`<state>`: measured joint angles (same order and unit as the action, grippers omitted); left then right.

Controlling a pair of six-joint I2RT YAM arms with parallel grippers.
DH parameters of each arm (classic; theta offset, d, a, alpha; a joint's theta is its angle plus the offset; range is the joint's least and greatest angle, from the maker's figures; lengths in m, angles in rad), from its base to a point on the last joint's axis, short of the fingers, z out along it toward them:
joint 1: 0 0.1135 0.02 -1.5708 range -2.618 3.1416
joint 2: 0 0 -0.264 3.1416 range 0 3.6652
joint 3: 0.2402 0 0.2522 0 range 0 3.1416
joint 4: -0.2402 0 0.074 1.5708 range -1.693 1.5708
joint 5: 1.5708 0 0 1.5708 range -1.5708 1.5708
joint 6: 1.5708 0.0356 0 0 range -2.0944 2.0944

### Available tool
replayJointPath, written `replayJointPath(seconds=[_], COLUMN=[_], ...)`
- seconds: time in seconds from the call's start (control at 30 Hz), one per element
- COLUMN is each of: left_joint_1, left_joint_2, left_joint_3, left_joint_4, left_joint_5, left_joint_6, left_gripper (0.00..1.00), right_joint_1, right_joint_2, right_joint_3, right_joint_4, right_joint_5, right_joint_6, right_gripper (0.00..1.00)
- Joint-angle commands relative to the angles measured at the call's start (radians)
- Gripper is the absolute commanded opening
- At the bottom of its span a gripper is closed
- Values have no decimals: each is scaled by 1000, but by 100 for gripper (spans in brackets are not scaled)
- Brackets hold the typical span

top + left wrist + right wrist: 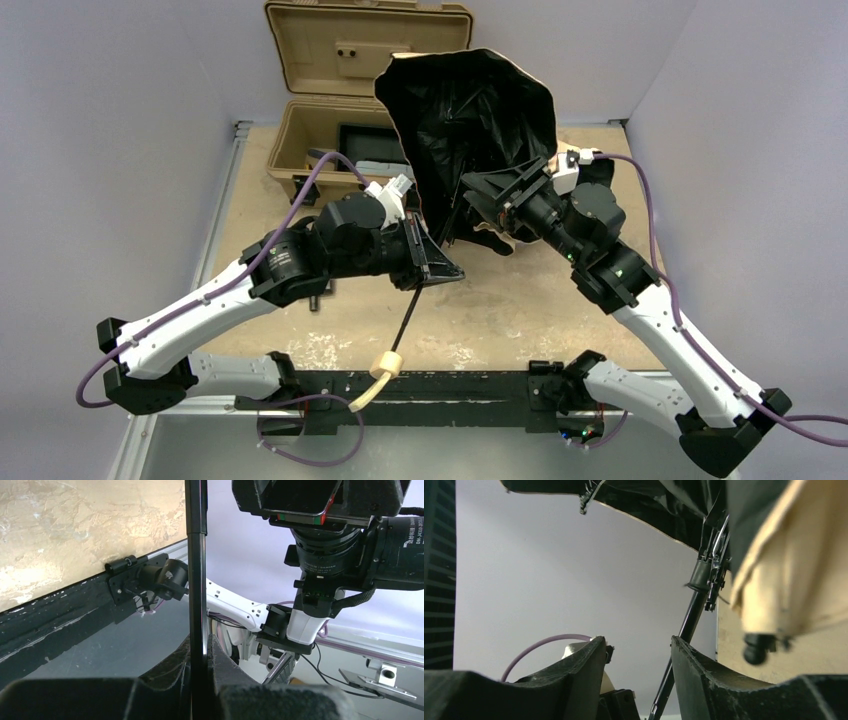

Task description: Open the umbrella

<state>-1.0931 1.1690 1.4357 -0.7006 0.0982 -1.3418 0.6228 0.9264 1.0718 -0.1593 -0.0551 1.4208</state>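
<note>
The compact umbrella [470, 120], cream-tan outside and black-lined, is seen partly spread, its dark canopy raised over the far middle of the pale, scuffed wooden worktop [500, 310]. The thin black shaft [410, 315] is slanted down from the canopy towards the near edge, and the small tan knob handle [386, 364] is hung just above that edge, with its strap trailed below.

The left tool [440, 268] is clamped on the shaft midway along. From the left wrist view, the dark rod [196, 580] is seen pinched tight between the two fingers [225, 667], with no gap left at either side.

The right tool [480, 205] is held up under the canopy. Its jaws are spread wide in the right wrist view and nothing is gripped. The shaft [691, 615] is seen passing just beside the right-hand finger [709, 680]. Tan fabric [784, 580] is draped above, and a black rib tip [756, 652] is hung beneath it.

A tan plastic toolbox [340, 60] is stood open at the far left corner.
</note>
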Motion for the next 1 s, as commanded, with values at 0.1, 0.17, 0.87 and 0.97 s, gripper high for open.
replayJointPath(seconds=[0.1, 0.17, 0.87, 0.97], left_joint_1=[21, 33, 50, 50], left_joint_2=[-24, -25, 27, 28], left_joint_3=[34, 38, 98, 97], left_joint_4=[153, 157, 185, 186], left_joint_5=[-7, -4, 58, 55], left_joint_6=[-1, -1, -22, -28], left_gripper=[0, 0, 0, 0], right_joint_1=[8, 9, 9, 9], right_joint_2=[-3, -6, 130, 134], right_joint_3=[34, 39, 69, 70], right_joint_4=[14, -14, 101, 109], right_joint_5=[87, 107, 154, 165], right_joint_6=[-6, -14, -42, -34], right_gripper=[41, 41, 35, 29])
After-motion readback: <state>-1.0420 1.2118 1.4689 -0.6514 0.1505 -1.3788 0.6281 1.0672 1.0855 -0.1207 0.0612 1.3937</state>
